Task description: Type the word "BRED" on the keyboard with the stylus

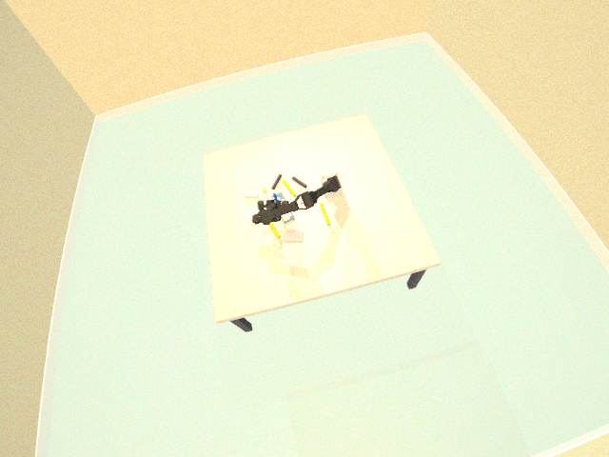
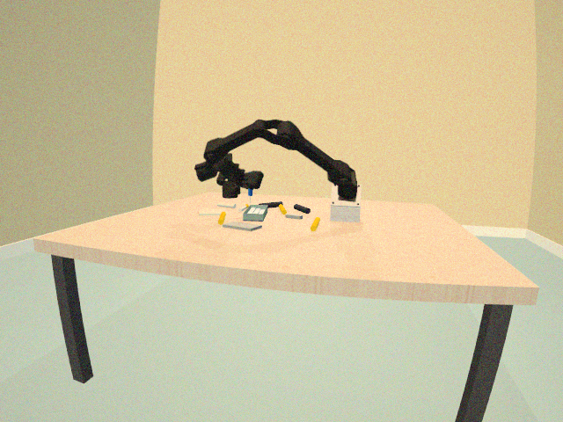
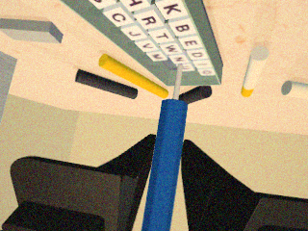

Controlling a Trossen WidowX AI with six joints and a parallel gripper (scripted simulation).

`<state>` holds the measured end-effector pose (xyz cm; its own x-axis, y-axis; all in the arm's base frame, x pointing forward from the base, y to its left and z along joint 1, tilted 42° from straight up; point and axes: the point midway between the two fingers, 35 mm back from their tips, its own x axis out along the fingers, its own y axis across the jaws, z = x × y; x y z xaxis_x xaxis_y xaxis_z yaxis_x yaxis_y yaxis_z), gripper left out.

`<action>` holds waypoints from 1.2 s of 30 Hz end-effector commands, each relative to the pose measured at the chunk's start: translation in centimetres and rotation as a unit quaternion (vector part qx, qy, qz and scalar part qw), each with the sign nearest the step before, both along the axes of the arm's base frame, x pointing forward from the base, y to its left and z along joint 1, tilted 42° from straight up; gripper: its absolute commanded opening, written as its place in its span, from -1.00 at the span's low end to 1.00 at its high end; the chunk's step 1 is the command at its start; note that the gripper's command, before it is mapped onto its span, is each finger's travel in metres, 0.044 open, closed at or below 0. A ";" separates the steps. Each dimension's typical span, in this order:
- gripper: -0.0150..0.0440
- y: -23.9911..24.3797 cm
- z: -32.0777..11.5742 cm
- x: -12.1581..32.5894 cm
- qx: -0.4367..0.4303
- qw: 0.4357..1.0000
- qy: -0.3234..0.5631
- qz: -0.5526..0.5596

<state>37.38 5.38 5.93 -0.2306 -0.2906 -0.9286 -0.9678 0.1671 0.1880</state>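
Note:
My gripper [image 2: 251,185] [image 3: 168,142] is shut on the blue stylus [image 1: 275,197] [image 2: 250,192] [image 3: 166,156]. The stylus hangs steeply, its thin pale tip pointing down. The green-grey keyboard [image 1: 287,218] [image 2: 254,214] [image 3: 208,40] lies below, with white letter keys. In the wrist view the tip overlaps the far end of the keyboard, around the N key and its neighbour. In the exterior view it is near the keyboard's back edge. Whether it touches a key, I cannot tell. The B key [image 3: 182,27], R key [image 3: 148,21], E key [image 3: 189,41] and D key [image 3: 194,55] are visible.
Yellow rods [image 1: 324,214] [image 2: 222,218] [image 3: 132,76] and black rods [image 1: 299,182] [image 2: 302,208] [image 3: 106,84] lie around the keyboard. A flat grey slab [image 1: 293,237] [image 2: 242,226] lies close in front. A small grey block [image 2: 293,216] [image 3: 31,30] lies to one side.

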 end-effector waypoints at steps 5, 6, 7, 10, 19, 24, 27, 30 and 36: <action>-0.49 0.7 -1.3 -0.3 -0.001 1.000 0.009 -0.001; -0.49 0.7 -1.3 -0.3 -0.001 1.000 0.009 -0.001; -0.49 0.7 -1.3 -0.3 -0.001 1.000 0.009 -0.001; -0.49 0.7 -1.3 -0.3 -0.001 1.000 0.009 -0.001; -0.49 0.7 -1.3 -0.3 -0.001 1.000 0.009 -0.001; -0.22 0.7 -1.4 -0.1 -0.001 1.000 0.009 -0.001; -0.22 0.7 -1.4 0.0 -0.001 1.000 0.009 -0.001; -0.22 0.8 -1.5 0.0 -0.001 1.000 0.009 -0.001; -0.22 1.0 -1.7 0.0 -0.001 1.000 0.009 -0.001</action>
<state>37.34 6.26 4.48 -0.2452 -0.2941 -0.9238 -0.9651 0.1647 0.2037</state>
